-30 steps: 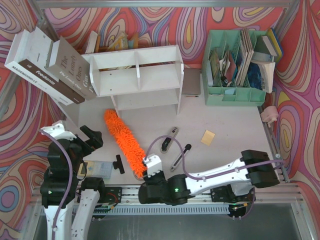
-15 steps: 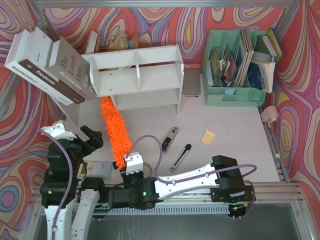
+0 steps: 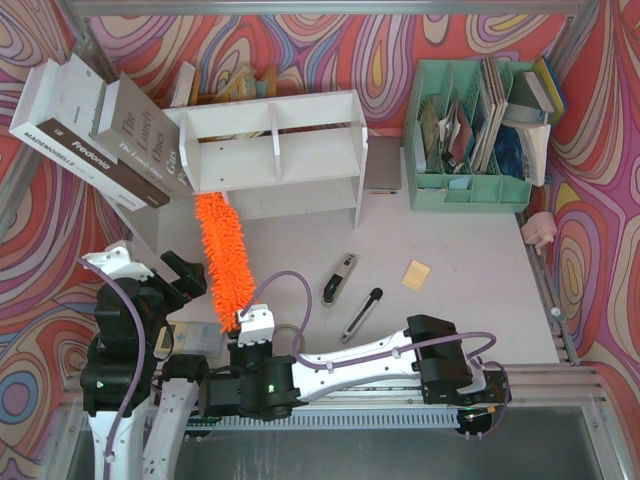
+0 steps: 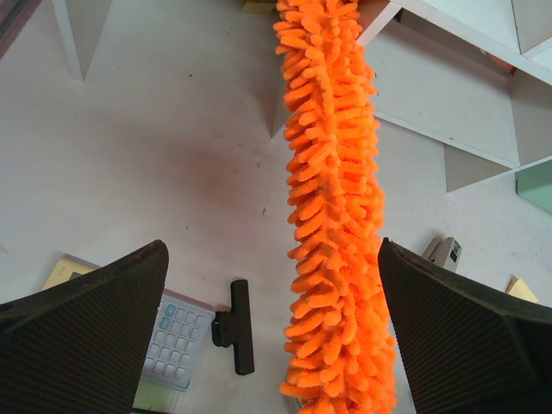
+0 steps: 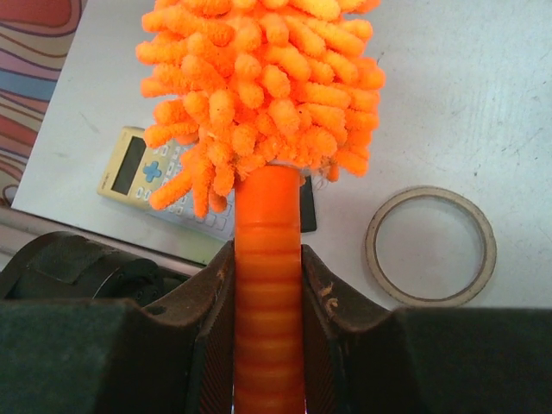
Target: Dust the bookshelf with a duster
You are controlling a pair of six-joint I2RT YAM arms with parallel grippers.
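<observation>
The fluffy orange duster (image 3: 222, 260) points away from the arms, its tip against the lower left corner of the white bookshelf (image 3: 275, 150). My right gripper (image 3: 241, 328) is shut on the ribbed orange handle (image 5: 269, 259), just below the fluffy head (image 5: 259, 78). My left gripper (image 3: 186, 274) stands open to the left of the duster, holding nothing. In the left wrist view the duster (image 4: 332, 216) runs up between the wide fingers (image 4: 86, 319) without touching them, and reaches the shelf's underside (image 4: 448, 95).
Large books (image 3: 90, 130) lean at the shelf's left. A mint organiser (image 3: 480, 130) stands at the back right. Two black-handled tools (image 3: 340, 278) and a yellow note (image 3: 416, 275) lie mid-table. A calculator (image 5: 138, 168), black clip (image 4: 237, 328) and tape ring (image 5: 431, 246) lie near the duster's handle.
My right arm has swung left with the duster. Its head turned from a diagonal lie on the table to pointing at the shelf's lower left corner. The left arm has stayed still.
</observation>
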